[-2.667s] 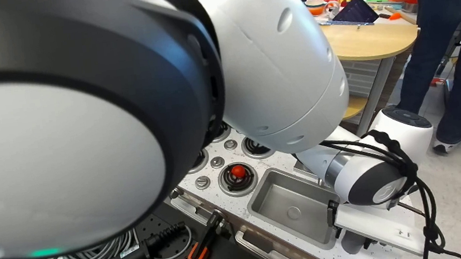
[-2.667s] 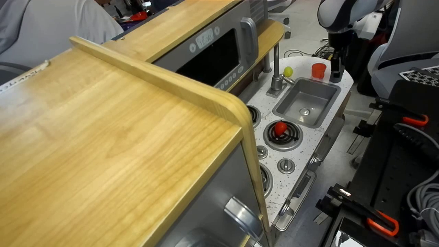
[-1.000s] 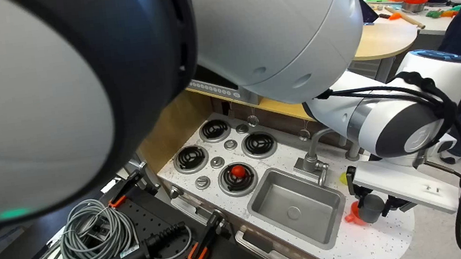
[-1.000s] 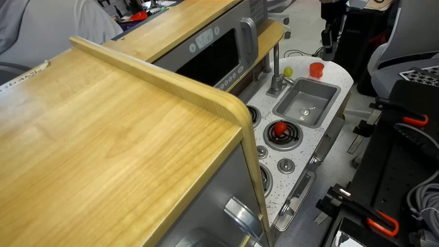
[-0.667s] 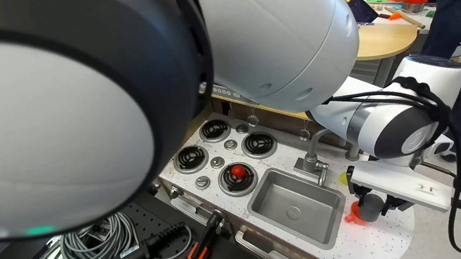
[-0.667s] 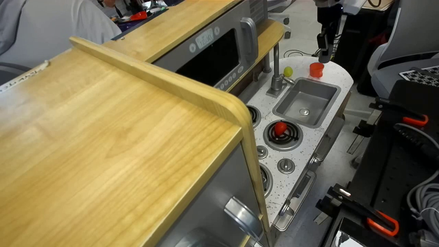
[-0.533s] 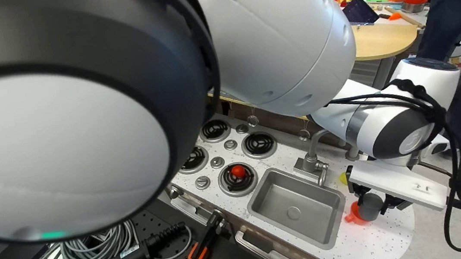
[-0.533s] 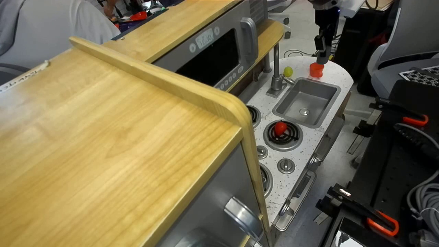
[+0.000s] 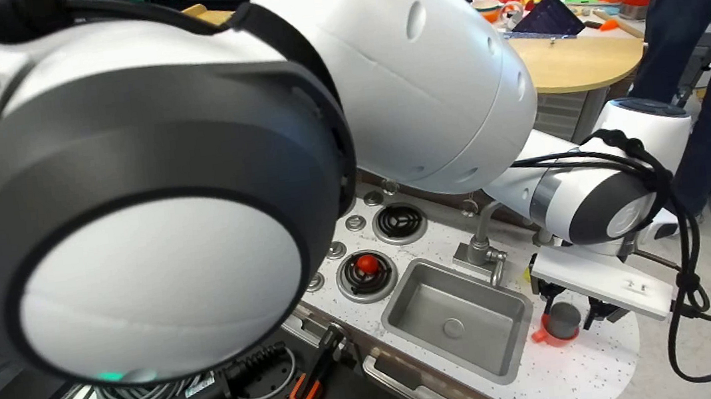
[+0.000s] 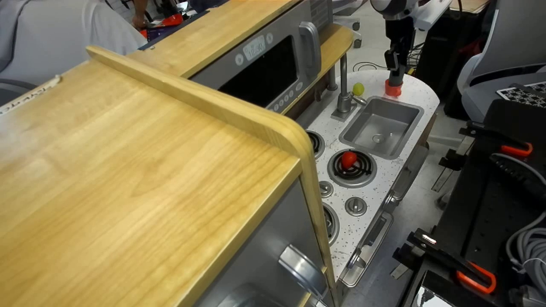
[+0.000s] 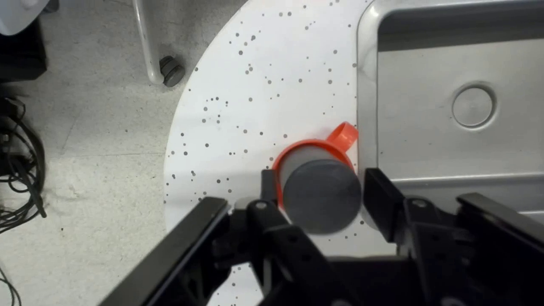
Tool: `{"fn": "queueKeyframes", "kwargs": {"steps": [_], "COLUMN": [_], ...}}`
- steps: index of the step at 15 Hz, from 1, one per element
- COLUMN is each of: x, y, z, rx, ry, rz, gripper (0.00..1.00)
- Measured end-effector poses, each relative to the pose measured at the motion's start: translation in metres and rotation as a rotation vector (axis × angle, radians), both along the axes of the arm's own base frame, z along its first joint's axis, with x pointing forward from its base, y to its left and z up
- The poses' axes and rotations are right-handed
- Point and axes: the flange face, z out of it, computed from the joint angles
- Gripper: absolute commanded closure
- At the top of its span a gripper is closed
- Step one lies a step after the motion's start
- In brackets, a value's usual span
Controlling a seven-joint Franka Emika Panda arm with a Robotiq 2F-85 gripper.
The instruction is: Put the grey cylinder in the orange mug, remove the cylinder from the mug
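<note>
At the left of the wrist view ran the rounded end of the white, speckled table (image 11: 238, 114). Next came the tool (image 11: 324, 194), its fingers (image 11: 268, 187) spread to either side of the grey cylinder (image 9: 563, 321), which in an exterior view had a strip of table showing between it and one finger. The cylinder stood in the orange mug (image 10: 392, 91), its lower end hidden inside and its upper end above the rim.

It looked stiff, smooth and probably light, hard to damage but apt to slip or turn if pinched off-centre. The safest hold seemed to be across its full width, on the wall exposed above the rim. Putting in appeared done or nearly so; taking out was probably still to come, and would call for a straight lift, since a snug fit could bring the mug along. The mug, seemingly thin plastic, held only the cylinder so far as could be seen. Its handle (image 11: 343, 136) pointed toward the sink basin (image 11: 368, 93); farther right, a round drain (image 11: 473, 106) was set in the basin's floor.
</note>
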Motion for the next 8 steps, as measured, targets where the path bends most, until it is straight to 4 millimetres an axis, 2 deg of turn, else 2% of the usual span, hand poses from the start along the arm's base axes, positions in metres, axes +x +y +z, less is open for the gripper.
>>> {"fn": "queueKeyframes", "kwargs": {"steps": [1,2,5,8], "x": [-0.0004,-0.0011,-0.003,0.0004], "y": [-0.0004,-0.0008,-0.0027,-0.0056], "z": [-0.0015,-0.0031,-0.006,0.0002], "rx": [0.002,0.006,0.014,0.01], "ry": [0.009,0.02,0.049,0.044], "rz": [-0.006,-0.011,-0.021,-0.023], "gripper": [0.05,0.01,0.0,0.0]}}
